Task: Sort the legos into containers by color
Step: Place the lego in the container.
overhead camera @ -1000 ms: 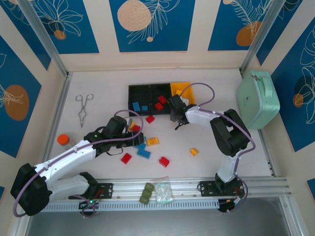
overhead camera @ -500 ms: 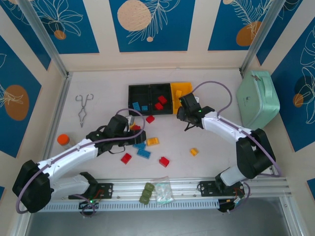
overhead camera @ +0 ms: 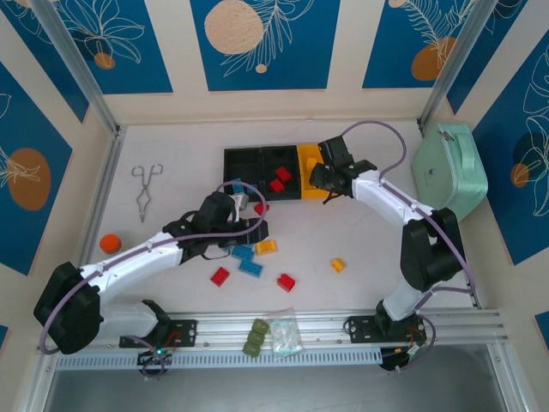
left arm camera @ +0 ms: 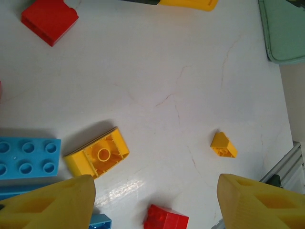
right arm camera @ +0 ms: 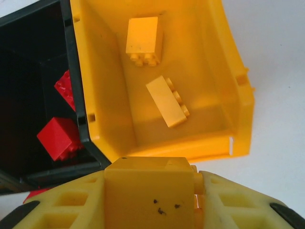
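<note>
At the yellow rectangular plastic bin (right arm camera: 224,71), right jaws pinch a small yellow plastic brick (right arm camera: 148,183) by its studded top and underside; likely light, stiff, slick. Left jaws stand wide.

A mint-green case (overhead camera: 449,172) with a handle lies at the right edge of the white worktop (overhead camera: 369,232). Metal tongs (overhead camera: 146,190) lie at the far left, with an orange disc (overhead camera: 109,243) nearer the front. On the front rail, an olive-green lumpy item (overhead camera: 256,336) sits just beside a clear plastic bag (overhead camera: 285,333).
</note>
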`<state>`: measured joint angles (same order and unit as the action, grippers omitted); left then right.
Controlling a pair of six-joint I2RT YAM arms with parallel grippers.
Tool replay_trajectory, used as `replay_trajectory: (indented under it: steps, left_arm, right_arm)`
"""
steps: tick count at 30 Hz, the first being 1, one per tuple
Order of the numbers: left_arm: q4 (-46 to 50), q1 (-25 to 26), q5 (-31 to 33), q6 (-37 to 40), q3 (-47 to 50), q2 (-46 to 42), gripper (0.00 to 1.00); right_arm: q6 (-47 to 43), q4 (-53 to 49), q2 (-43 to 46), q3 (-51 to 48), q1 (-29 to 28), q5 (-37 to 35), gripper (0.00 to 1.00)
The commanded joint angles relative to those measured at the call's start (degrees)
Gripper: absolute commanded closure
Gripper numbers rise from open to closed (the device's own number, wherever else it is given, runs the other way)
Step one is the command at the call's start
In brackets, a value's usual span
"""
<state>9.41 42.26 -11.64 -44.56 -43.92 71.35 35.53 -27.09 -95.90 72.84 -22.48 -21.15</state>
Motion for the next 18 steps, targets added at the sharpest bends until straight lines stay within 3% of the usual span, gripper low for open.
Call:
replay_trajectory:
  steps: [1, 7, 18]
  left_arm:
    - [-0.6, 0.8, -1.1, 0.4, -1.8, 0.5, 0.32]
    - [-0.3, 0.8, -0.7, 0.3, -1.3, 0.5, 0.32]
    - [-0.8, 0.8, -0.2, -0.3, 0.3, 0.2, 0.32]
  right_arm:
    - [-1.2, -1.5, -3.6, 3.7, 0.7, 2.4, 0.64]
    - [-1.5, -2.8, -10.2, 9.7, 1.4, 2.0, 0.63]
    - [-2.8, -8.4, -16.6, 17.4, 2.0, -5.7, 0.61]
